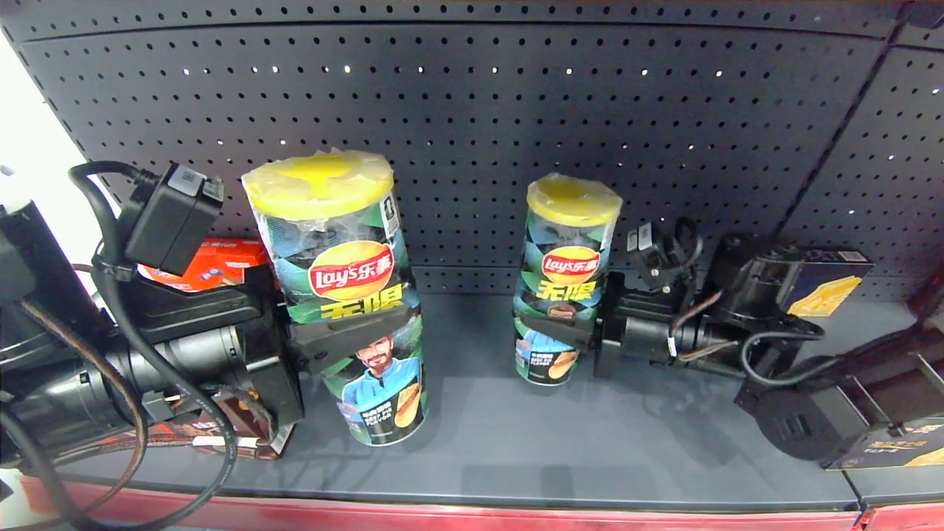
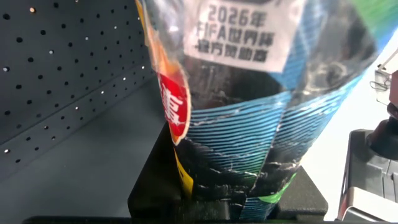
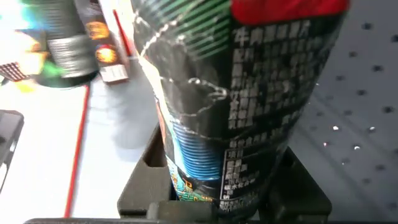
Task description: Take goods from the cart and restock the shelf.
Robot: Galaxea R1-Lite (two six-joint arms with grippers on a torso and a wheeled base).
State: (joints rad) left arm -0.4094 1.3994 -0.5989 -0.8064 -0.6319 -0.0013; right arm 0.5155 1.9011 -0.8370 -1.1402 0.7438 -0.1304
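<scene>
Left gripper [image 1: 346, 335] jaws clamp the left chip can [image 1: 339, 243], and right gripper [image 1: 553, 328] jaws clamp the right chip can [image 1: 568, 251], both upright at the grey shelf [image 1: 479, 435]. Head view reveals yellow lids [image 1: 318, 181]; left wrist view, a white label [image 2: 239, 37].

Dark pegboard wall [image 1: 472, 96] behind grey shelf [image 1: 634, 442] with red lip [image 1: 442, 516].

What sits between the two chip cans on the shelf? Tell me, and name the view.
Nothing: in the head view, only bare grey shelf lies between the left can and the right can, with the pegboard wall behind.
</scene>
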